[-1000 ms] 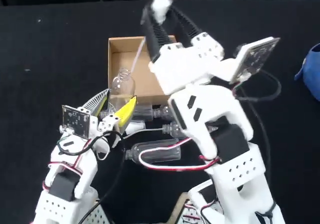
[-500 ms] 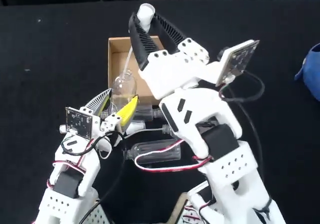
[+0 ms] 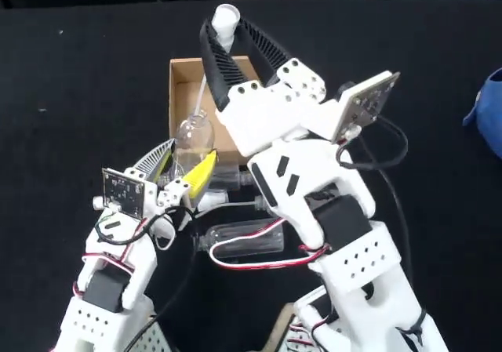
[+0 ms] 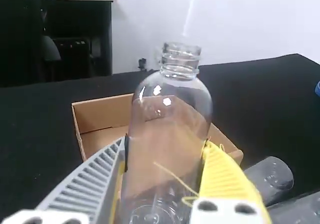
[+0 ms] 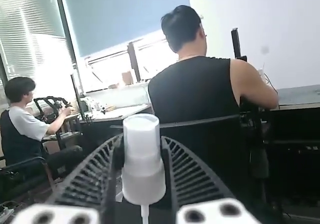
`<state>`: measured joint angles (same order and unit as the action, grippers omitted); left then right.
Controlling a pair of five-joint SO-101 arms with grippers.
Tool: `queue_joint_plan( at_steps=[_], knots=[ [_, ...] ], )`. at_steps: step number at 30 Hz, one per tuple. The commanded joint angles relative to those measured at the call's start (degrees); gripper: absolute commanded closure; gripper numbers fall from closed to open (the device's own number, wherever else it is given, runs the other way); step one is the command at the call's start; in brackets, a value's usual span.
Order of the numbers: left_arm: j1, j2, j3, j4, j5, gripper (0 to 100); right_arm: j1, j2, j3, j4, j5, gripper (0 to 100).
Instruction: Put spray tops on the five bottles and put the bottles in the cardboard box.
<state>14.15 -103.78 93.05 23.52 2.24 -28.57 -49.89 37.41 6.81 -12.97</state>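
Currently the bottle [image 4: 167, 129] is held upright by the left gripper [image 3: 186, 164] near the cardboard box [image 3: 182, 85], with a spray top [image 5: 143, 169] clamped above it by the right gripper [image 3: 227, 26]. Next, its tube [image 3: 202, 93] must be guided down the neck.

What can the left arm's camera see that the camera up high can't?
Left wrist view: the screw ridges on the open bottle neck and a white wall behind. High view: the right end effector holding the spray top over that bottle. Both: the upright bottle gripped by the left end effector, the thin tube above it, and the cardboard box.
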Motion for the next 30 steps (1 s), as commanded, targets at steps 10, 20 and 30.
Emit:
queue_joint_plan(
  at_steps=[10,20,30],
  knots=[
    [0.04,-0.53,-1.01,-1.41,0.18,97,-0.62,0.84,3.21,3.43,0.7,98.7],
    [0.04,-0.53,-0.75,-1.41,0.18,97,-11.43,-4.35,4.35,18.37,8.97,83.8],
    [-0.04,-0.53,-0.48,-1.23,0.18,97,-9.93,-5.49,0.48,18.99,9.23,80.9]
  ],
)
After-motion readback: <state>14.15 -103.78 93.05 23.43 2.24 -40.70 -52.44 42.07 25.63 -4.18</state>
